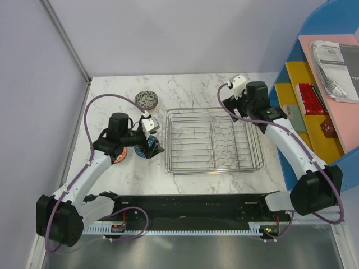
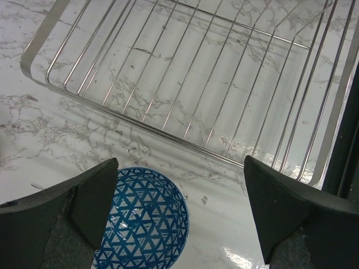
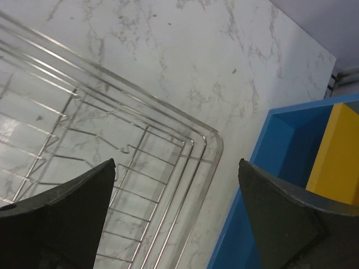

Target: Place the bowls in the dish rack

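Note:
The silver wire dish rack (image 1: 213, 140) stands mid-table with no bowls in it. A grey-black patterned bowl (image 1: 147, 100) sits behind its left end. A blue triangle-patterned bowl (image 1: 147, 148) sits upright left of the rack, and an orange-red bowl (image 1: 120, 155) shows partly under my left arm. My left gripper (image 1: 154, 147) is open just above the blue bowl (image 2: 143, 224); in the left wrist view (image 2: 179, 168) one finger overlaps the bowl's left side and the rack (image 2: 196, 84) lies beyond. My right gripper (image 1: 231, 107) is open and empty over the rack's far right corner (image 3: 168, 145).
A blue shelf unit (image 1: 314, 84) with yellow and pink panels, papers and red items stands close along the table's right edge; it also shows in the right wrist view (image 3: 280, 162). Walls close off the back and left. A black rail runs along the near edge.

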`<move>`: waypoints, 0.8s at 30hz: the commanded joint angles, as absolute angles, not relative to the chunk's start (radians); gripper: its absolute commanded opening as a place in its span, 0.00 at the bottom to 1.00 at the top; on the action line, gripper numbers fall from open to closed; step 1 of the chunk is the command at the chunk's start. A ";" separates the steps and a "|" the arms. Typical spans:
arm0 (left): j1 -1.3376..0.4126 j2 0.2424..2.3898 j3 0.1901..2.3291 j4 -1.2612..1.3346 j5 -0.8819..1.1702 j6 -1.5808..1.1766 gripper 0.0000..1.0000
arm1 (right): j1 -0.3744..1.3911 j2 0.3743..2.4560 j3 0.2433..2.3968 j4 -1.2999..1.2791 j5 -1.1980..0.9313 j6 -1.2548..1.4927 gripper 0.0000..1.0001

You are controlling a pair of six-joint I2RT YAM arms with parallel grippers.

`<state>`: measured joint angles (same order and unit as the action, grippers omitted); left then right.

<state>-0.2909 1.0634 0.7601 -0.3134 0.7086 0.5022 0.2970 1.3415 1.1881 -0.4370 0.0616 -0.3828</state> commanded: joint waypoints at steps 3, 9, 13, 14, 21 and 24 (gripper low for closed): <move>-0.325 0.988 0.735 -0.365 0.781 0.621 1.00 | 0.183 1.466 1.285 -0.361 0.129 -0.339 0.98; -0.386 0.968 0.715 -0.426 0.789 0.658 1.00 | 0.155 1.574 1.331 -0.350 0.144 -0.339 0.98; -0.439 0.980 0.695 -0.426 0.735 0.655 1.00 | 0.141 1.614 1.345 -0.348 0.153 -0.334 0.98; -0.451 0.985 0.693 -0.426 0.727 0.653 1.00 | 0.137 1.614 1.344 -0.347 0.153 -0.334 0.98; -0.589 1.015 0.672 -0.420 0.566 0.650 1.00 | 0.112 1.634 1.345 -0.341 0.149 -0.347 0.98; -0.621 1.012 0.666 -0.416 0.534 0.646 1.00 | 0.092 1.657 1.356 -0.342 0.138 -0.345 0.98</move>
